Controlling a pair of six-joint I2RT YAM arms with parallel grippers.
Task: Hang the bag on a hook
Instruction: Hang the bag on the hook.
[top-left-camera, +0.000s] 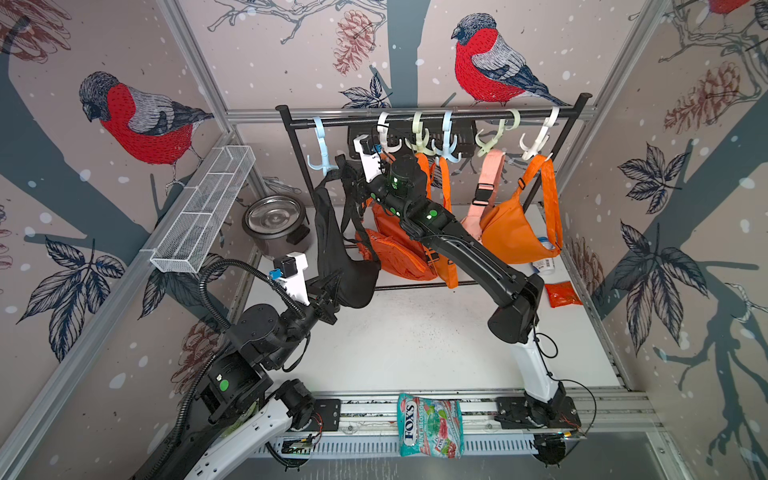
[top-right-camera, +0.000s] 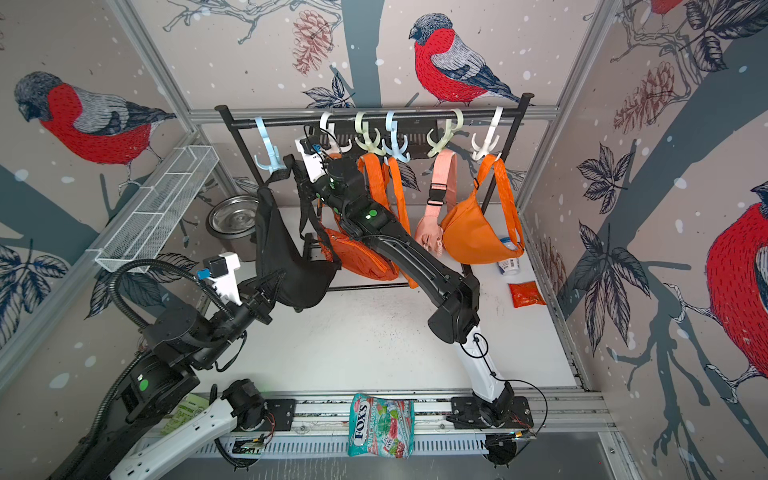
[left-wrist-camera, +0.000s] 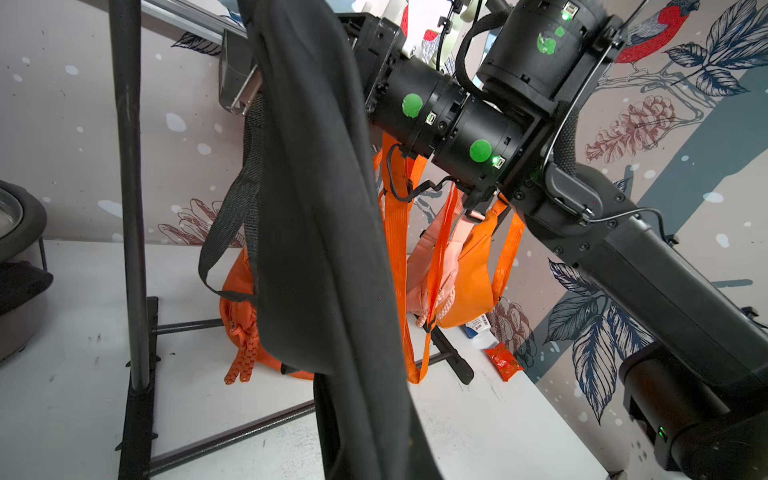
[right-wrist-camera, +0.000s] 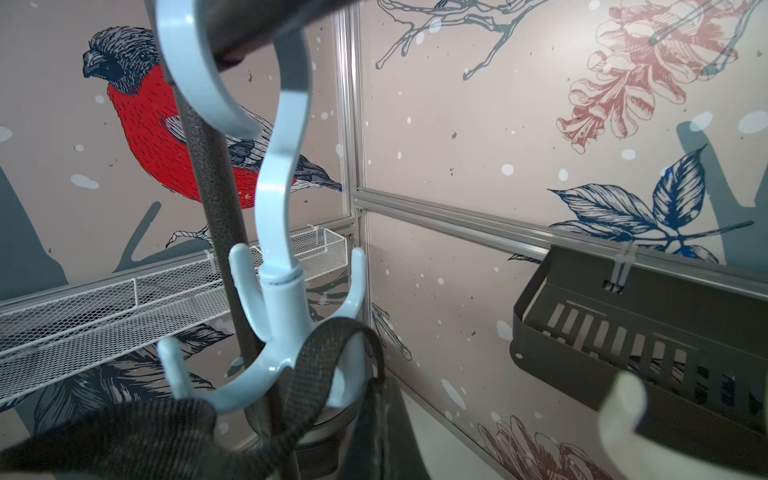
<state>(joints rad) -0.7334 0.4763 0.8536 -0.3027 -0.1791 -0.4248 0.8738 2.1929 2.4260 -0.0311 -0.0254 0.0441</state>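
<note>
Six plastic hooks on a black rail (top-left-camera: 457, 115) across upper centre in both top views. Black bag (top-left-camera: 332, 245) hanging left of centre, its strap (right-wrist-camera: 324, 365) looped over a prong of the light-blue hook (right-wrist-camera: 282, 299). Left pincer (top-left-camera: 328, 297) clamped on the bag's lower end; right pincer (top-left-camera: 348, 174) closed tight just beside that hook, grip on the strap unclear. White scuffed desk (top-left-camera: 415, 340) beneath, red packet (top-left-camera: 563, 294) at right. Bullfinch wallpaper (top-left-camera: 137, 120) all round; wire basket (top-left-camera: 203, 212) and metal pot (top-left-camera: 272, 218) at left.
</note>
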